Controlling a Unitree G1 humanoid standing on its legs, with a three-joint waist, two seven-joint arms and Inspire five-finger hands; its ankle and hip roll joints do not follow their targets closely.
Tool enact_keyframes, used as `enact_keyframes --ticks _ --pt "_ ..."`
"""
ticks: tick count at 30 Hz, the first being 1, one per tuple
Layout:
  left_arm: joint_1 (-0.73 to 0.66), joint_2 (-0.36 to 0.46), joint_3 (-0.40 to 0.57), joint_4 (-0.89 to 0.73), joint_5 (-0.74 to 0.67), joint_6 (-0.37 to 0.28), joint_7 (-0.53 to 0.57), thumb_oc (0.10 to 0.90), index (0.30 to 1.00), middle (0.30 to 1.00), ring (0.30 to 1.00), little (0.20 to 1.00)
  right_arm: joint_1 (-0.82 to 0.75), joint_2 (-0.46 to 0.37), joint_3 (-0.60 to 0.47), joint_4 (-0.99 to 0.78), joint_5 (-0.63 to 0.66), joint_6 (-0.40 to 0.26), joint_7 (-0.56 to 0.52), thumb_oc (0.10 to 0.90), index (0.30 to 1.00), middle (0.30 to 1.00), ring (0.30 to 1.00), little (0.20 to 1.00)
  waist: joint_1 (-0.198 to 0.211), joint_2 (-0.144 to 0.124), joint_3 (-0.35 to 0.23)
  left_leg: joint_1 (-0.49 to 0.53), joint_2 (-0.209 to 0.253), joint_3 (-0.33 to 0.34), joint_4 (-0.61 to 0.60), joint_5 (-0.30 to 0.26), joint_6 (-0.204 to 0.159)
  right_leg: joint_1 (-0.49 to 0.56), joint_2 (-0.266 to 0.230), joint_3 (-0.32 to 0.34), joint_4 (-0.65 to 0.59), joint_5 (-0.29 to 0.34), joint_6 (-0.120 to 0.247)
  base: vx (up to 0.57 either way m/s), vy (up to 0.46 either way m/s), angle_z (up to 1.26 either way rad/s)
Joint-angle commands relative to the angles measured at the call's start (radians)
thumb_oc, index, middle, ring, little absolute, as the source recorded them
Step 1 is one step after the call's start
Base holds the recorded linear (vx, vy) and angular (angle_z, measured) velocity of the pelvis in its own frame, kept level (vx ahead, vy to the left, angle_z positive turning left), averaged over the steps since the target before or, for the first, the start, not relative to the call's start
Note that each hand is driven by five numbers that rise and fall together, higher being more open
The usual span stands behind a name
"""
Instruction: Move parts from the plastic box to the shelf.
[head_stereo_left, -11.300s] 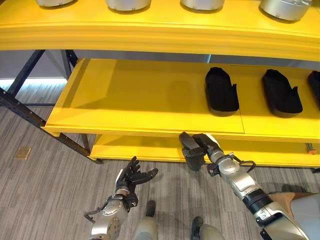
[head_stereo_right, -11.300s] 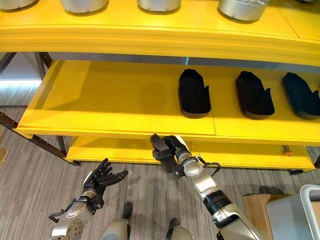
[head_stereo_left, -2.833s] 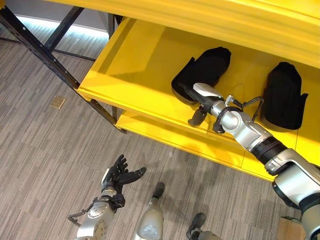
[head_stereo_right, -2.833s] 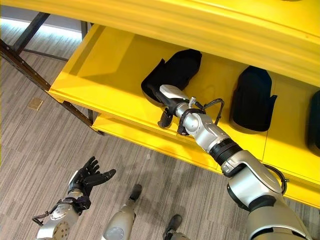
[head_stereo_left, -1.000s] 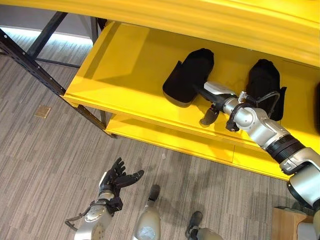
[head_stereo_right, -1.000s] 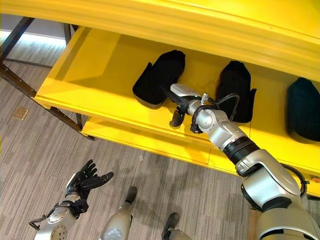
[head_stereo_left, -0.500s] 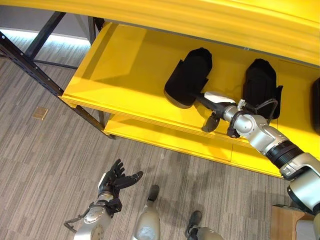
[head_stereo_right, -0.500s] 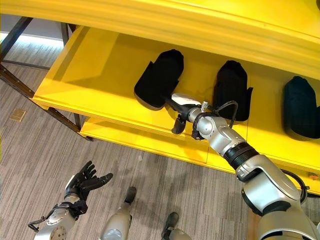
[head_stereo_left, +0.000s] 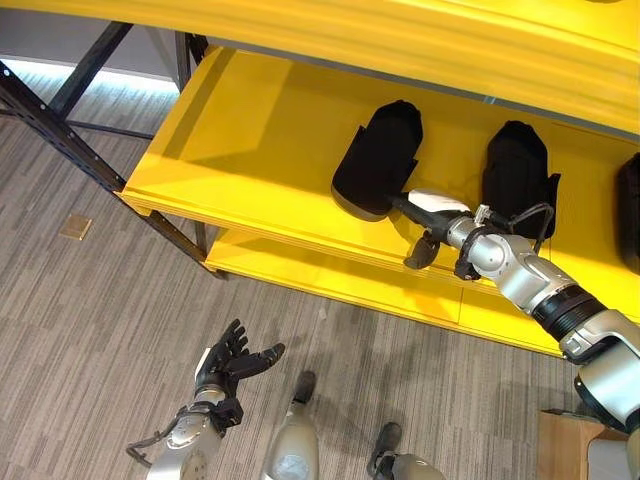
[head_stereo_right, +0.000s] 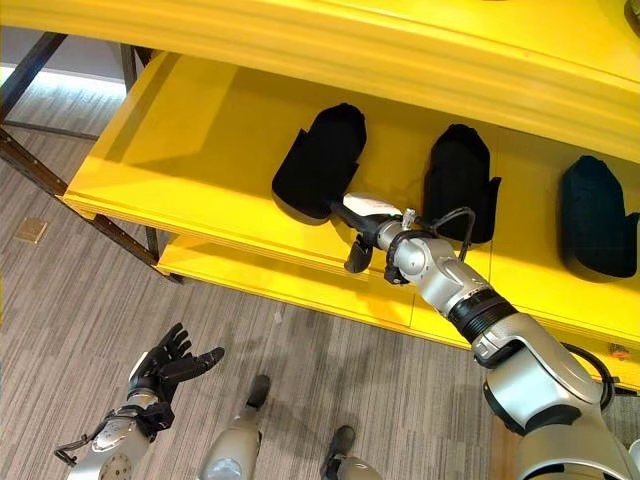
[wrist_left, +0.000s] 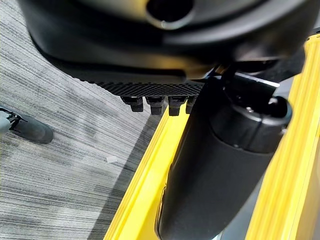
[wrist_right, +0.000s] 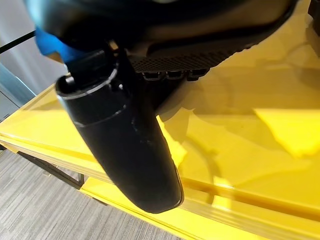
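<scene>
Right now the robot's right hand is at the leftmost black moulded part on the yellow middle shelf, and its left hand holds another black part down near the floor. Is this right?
Not quite. The left hand is open and holds nothing, as the left eye view shows. The rest stands: the right hand is at the leftmost black moulded part on the yellow middle shelf.

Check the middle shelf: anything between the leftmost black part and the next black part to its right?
Apart from the right hand, only bare yellow shelf lies between the leftmost black part and the next black part in the right eye view. The right hand sits at the front of that gap.
</scene>
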Motion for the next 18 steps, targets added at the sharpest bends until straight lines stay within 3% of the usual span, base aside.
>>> enact_keyframes --ticks 1,18 --pt "-0.004 0.069 0.070 -0.063 0.037 -0.054 -0.013 0.900 1.000 1.000 1.000 1.000 -0.062 -0.035 -0.002 -0.022 -0.018 -0.027 -0.030 0.900 1.000 1.000 1.000 1.000 -0.002 -0.082 -0.025 -0.016 0.075 0.014 0.001 -0.043 -0.006 0.077 -0.083 0.006 -0.095 0.020 0.051 0.00 0.000 0.00" --pt "-0.001 0.071 0.077 -0.061 0.035 -0.054 -0.017 0.900 1.000 1.000 1.000 1.000 -0.076 -0.063 0.004 -0.027 -0.030 -0.032 -0.027 0.900 1.000 1.000 1.000 1.000 -0.007 -0.084 -0.027 -0.013 0.078 0.018 -0.001 -0.043 -0.007 0.074 -0.080 0.009 -0.094 0.018 0.050 0.00 0.000 0.00"
